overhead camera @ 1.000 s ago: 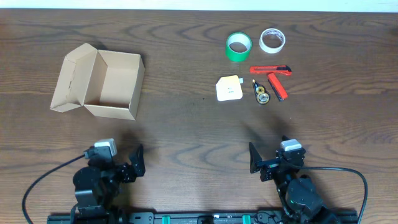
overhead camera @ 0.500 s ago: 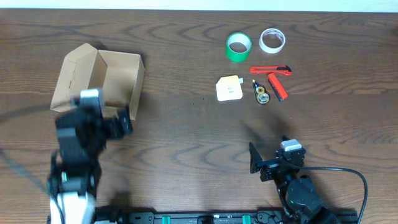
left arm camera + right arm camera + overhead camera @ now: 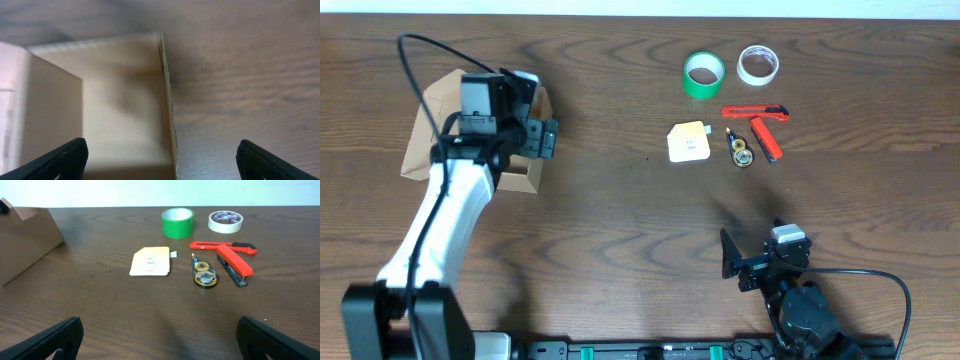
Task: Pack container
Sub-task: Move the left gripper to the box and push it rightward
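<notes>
One box (image 3: pixel 420 148), two tape rolls (image 3: pixel 703 75) (image 3: pixel 758 64), two red tools (image 3: pixel 755 112) (image 3: pixel 766 138), one dispenser (image 3: pixel 742 152), one card (image 3: pixel 689 142)

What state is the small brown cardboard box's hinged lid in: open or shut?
Open. The brown cardboard box has its flap folded back off the opening, and the left wrist camera looks straight into its bare interior.

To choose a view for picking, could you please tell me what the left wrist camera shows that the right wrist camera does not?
Left wrist only: the inside of the plain brown cardboard box. Right wrist only: the green tape roll, white tape roll and red plastic cutter. Both: that box and the dark wooden table.
</notes>
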Tool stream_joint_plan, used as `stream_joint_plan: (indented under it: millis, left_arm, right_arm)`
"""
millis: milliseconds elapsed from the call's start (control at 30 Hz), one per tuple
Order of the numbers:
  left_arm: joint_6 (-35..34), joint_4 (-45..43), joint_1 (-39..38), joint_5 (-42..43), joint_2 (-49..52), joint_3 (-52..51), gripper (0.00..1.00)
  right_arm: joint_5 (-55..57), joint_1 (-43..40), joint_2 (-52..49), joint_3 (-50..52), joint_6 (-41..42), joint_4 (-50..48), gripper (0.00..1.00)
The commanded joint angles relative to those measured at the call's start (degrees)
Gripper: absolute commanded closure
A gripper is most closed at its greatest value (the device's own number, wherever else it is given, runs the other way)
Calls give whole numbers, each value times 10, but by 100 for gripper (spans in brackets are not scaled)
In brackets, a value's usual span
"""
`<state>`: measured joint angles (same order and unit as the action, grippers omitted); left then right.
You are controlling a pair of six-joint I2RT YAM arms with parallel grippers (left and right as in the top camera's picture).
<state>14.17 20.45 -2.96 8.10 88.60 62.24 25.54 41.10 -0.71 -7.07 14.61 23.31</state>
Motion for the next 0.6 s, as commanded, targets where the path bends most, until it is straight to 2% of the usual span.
stream_joint_plan:
  millis: [0,200,233,267,300,333,367,400,500,567]
  left_arm:
    - [21,-10,0,-10,32,8,5]
    - [21,-26,0,42,81,8,4]
    - [21,-28,0,42,88,8,6]
    - [21,-31,0,41,97,8,17]
    - [21,-35,0,42,103,8,36]
    - [21,-38,0,42,109,8,65]
    - [21,-41,0,41,113,8,83]
    - [21,-45,0,42,116,8,94]
    - [22,-55,0,46,117,8,94]
    - [47,-62,-1,87,117,8,94]
  right_arm:
    - [6,5,3,2,-5,1,1]
    - [6,5,3,2,-5,1,1]
    - [6,5,3,2,-5,1,1]
    - [6,5,3,2,-5,1,1]
    - [6,5,3,2,-5,1,1]
    - [6,5,3,2,-5,1,1]
    - [6,5,3,2,-5,1,1]
    - [6,5,3,2,-5,1,1]
    - [6,5,3,2,-5,1,1]
    - [6,5,3,2,-5,1,1]
